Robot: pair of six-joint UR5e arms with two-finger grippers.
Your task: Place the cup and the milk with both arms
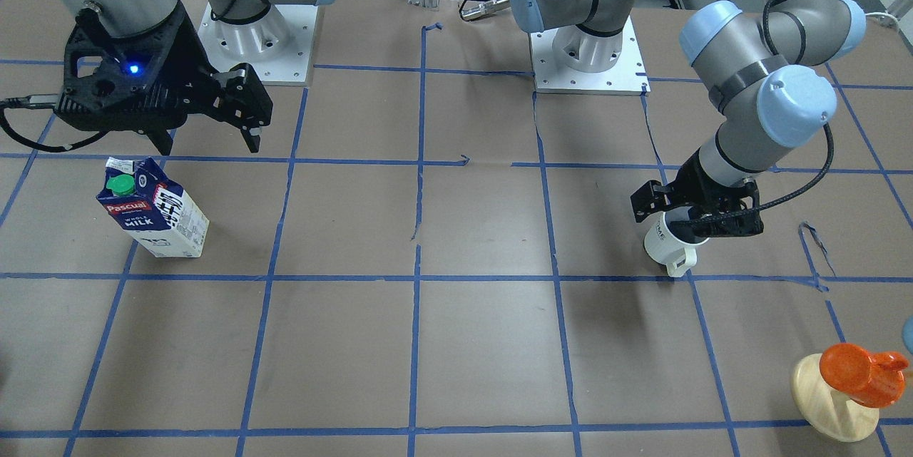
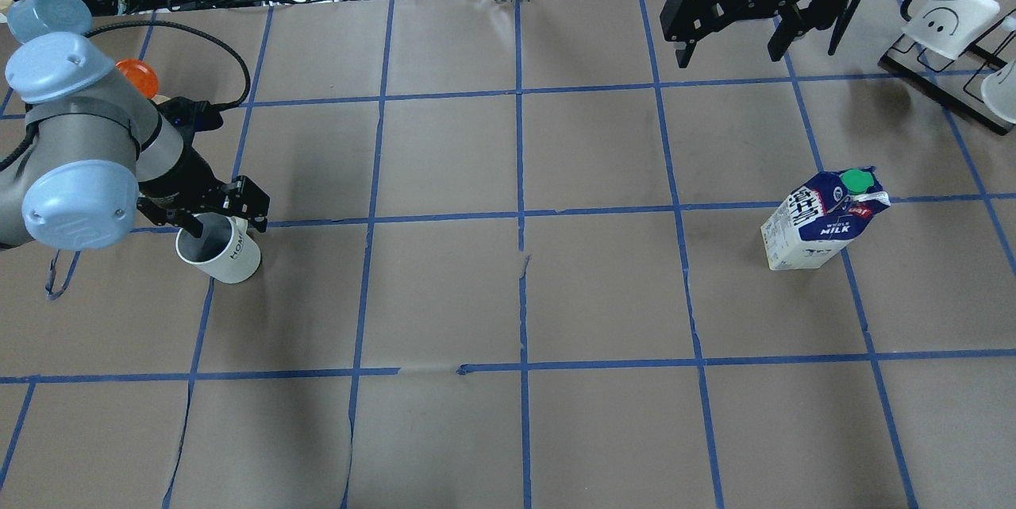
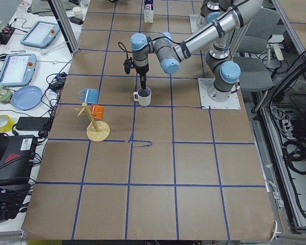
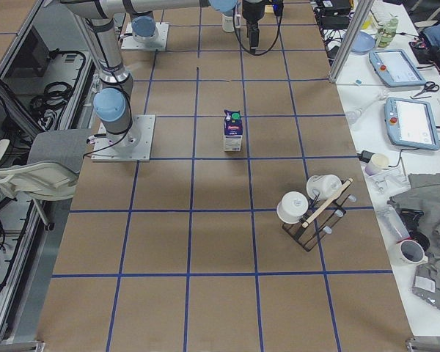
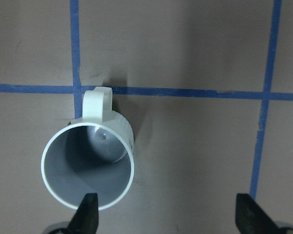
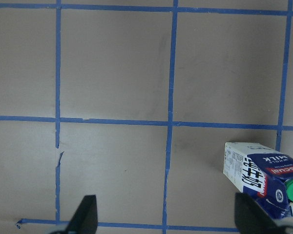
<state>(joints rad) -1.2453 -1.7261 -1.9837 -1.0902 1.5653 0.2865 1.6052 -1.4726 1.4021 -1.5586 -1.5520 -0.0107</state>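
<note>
Status: neither item is held. Both stand on the brown, blue-taped table (image 2: 444, 294), well apart from each other.

Cup (image 2: 226, 259): left side of the overhead view, upright, just under a tape line. Left claw (image 5: 167, 207) is spread wide right at it. In the wrist view one finger (image 5: 90, 214) overlaps the near rim at the lower left, and the other finger sits far off at the lower right, clear of the mug. The overhead view suggests both fingers are still above the mug. Nothing is clamped.

Milk (image 2: 821, 227): right side of the overhead view, upright. Right claw (image 2: 726, 55) hangs at the top of that view, jaws wide and empty, well apart from the carton.

Judgement: if these squares are the targets, both items are set down and only the left arm's withdrawal remains. If not, both grasps are yet to be made. The pictures do not settle which.

Looks:
- Cup: white outside, grey inside, squarish handle pointing to the top of the wrist view, small dark lettering on the side.
- Milk: gable top, dark blue and white, green round cap, red band, "WHOLE MILK" legible.
</note>
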